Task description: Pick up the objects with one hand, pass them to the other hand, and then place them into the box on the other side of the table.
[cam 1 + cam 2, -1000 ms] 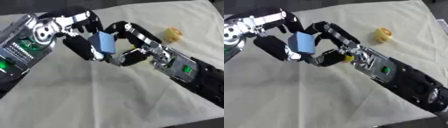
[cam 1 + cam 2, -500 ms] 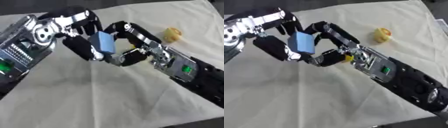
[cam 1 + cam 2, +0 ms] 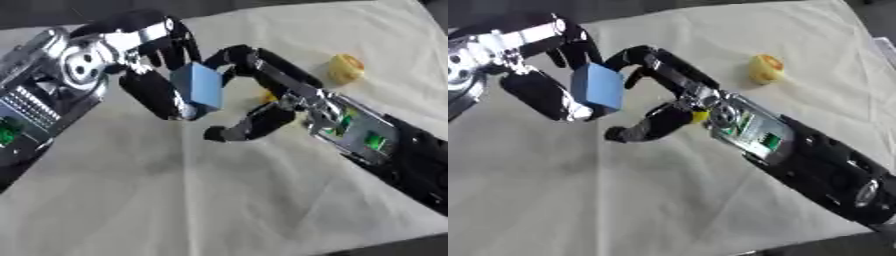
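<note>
Blue block (image 3: 198,89) in left hand (image 3: 156,75)

Likely a lab or test bench, table (image 3: 157,200) under plain cream cloth, dark surroundings beyond

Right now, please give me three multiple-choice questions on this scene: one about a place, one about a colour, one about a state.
1. Where does the yellow object lie?
A. On the cloth, beyond the right arm
B. In the left hand
C. In a box

2. What colour is the block between the hands?
A. Red
B. Blue
C. Green

3. How is the left hand?
A. Resting open on the cloth
B. Out of view
C. Curled round the block

Answers: 1 A, it sits alone on the cloth. 2 B, its faces show blue. 3 C, fingers clasp the block while the right hand stays spread beside it.
</note>
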Controlling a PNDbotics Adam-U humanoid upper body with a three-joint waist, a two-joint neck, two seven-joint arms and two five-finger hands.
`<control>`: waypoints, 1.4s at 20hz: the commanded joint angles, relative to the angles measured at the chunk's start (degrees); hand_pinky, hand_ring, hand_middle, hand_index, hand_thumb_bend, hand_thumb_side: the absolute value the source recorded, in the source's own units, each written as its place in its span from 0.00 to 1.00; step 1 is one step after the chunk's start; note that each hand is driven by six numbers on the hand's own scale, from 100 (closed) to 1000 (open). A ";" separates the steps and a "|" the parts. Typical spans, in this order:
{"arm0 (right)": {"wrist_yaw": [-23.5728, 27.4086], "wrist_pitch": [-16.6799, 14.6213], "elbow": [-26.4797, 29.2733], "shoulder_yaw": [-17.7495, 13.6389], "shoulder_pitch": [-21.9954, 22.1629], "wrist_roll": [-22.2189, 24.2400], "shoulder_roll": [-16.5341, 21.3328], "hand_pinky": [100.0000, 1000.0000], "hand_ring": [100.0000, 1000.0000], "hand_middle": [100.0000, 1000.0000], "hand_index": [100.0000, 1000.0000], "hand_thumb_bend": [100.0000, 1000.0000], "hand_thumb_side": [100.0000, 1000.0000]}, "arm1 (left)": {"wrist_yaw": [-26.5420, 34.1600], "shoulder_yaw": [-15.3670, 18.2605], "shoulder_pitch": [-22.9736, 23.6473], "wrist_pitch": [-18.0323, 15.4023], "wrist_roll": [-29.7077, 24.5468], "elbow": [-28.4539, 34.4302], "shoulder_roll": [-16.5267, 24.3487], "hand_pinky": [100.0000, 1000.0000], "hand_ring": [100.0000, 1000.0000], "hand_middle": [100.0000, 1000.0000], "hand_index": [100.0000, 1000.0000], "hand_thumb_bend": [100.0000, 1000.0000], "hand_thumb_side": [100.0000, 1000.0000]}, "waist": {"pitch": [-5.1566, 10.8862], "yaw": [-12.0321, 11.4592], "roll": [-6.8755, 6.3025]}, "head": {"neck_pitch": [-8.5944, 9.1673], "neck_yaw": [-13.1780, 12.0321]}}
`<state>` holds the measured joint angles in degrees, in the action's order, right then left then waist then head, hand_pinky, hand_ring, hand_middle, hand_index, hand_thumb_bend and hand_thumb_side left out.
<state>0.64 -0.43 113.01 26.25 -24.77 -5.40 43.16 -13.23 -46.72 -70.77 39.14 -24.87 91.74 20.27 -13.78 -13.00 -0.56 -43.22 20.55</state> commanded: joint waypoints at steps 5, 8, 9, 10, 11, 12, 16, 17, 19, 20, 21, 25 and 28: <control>-4.50 -0.56 1.58 -0.92 0.47 -0.22 1.30 0.65 0.86 0.68 0.86 0.70 0.03 | -1.33 1.29 -0.67 -0.55 -2.42 0.49 2.88 0.71 0.62 0.48 0.56 0.27 0.00 | 1.46 0.26 -0.12 | -0.31 -0.21; -4.39 0.81 1.58 -0.93 0.70 -1.09 1.29 0.64 0.86 0.68 0.87 0.70 0.04 | -1.23 1.26 -0.48 -0.79 -3.05 0.60 3.45 0.71 0.61 0.47 0.55 0.27 0.00 | 1.43 0.25 -0.14 | -0.39 -0.15; -4.40 1.30 1.58 -0.97 0.80 -1.46 1.32 0.64 0.86 0.68 0.87 0.70 0.03 | -1.15 1.27 -0.39 -0.90 -3.28 0.71 3.71 0.71 0.61 0.47 0.55 0.27 0.00 | 1.42 0.25 -0.15 | -0.43 -0.14; -4.36 1.81 1.58 -0.98 0.93 -1.81 1.34 0.64 0.86 0.69 0.87 0.69 0.03 | -1.02 1.28 -0.30 -0.98 -3.55 0.84 4.02 0.71 0.61 0.47 0.55 0.27 0.00 | 1.41 0.26 -0.16 | -0.49 -0.12; -4.30 2.30 1.58 -0.98 1.06 -2.13 1.37 0.64 0.87 0.69 0.87 0.69 0.03 | -0.88 1.29 -0.23 -1.06 -3.83 1.02 4.36 0.71 0.61 0.47 0.55 0.27 0.00 | 1.42 0.27 -0.16 | -0.54 -0.12; -4.20 2.79 1.58 -0.97 1.24 -2.43 1.39 0.64 0.87 0.69 0.87 0.69 0.02 | -0.77 1.30 -0.16 -1.13 -4.09 1.20 4.74 0.71 0.61 0.46 0.55 0.27 0.00 | 1.43 0.28 -0.17 | -0.60 -0.13; -4.09 4.60 1.58 -1.12 1.93 -3.68 1.56 0.64 0.87 0.69 0.87 0.68 0.01 | -0.45 1.51 0.22 -1.20 -5.09 1.97 6.54 0.72 0.61 0.46 0.55 0.28 0.00 | 1.49 0.33 -0.19 | -0.64 -0.37; -4.12 4.93 1.58 -1.14 2.08 -3.97 1.62 0.64 0.87 0.69 0.87 0.67 0.01 | -0.41 1.62 0.34 -1.19 -5.30 2.21 7.09 0.72 0.61 0.46 0.55 0.23 0.00 | 1.52 0.35 -0.17 | -0.61 -0.47; -4.21 5.26 1.58 -1.13 2.33 -4.31 1.73 0.64 0.87 0.69 0.87 0.67 0.01 | -0.37 2.02 0.59 -1.20 -5.62 2.76 8.22 0.72 0.61 0.46 0.55 0.29 0.00 | 1.57 0.42 -0.14 | -0.59 -0.63; -4.28 5.35 1.58 -1.15 2.56 -4.39 1.83 0.64 0.87 0.69 0.87 0.67 0.00 | -0.48 2.48 0.82 -1.14 -5.56 2.96 9.10 0.72 0.61 0.46 0.55 0.29 0.00 | 1.60 0.43 -0.12 | -0.60 -0.73; -4.37 5.41 1.58 -1.18 2.79 -4.48 1.92 0.64 0.87 0.69 0.87 0.66 0.00 | -0.63 3.07 1.15 -1.11 -5.37 3.15 10.15 0.72 0.61 0.46 0.55 0.30 0.00 | 1.62 0.44 -0.10 | -0.61 -0.88; -4.46 5.62 1.58 -1.36 3.54 -4.99 2.17 0.64 0.87 0.69 0.87 0.65 0.00 | -2.11 6.16 3.22 -1.16 -3.41 2.66 14.84 0.73 0.61 0.46 0.55 0.33 0.00 | 1.58 0.53 -0.03 | -0.49 -2.38; -4.18 5.77 1.58 -1.58 4.12 -5.54 2.33 0.64 0.87 0.69 0.85 0.63 0.00 | -3.89 9.16 5.58 -1.53 -1.27 1.11 18.59 0.73 0.61 0.46 0.55 0.34 0.00 | 1.52 0.67 0.11 | -0.23 -4.18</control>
<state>-3.55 5.28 113.42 25.51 -20.30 -10.50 43.69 -16.27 -39.74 -64.46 37.33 -26.71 93.07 35.93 -13.76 -12.36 -0.55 -43.73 17.11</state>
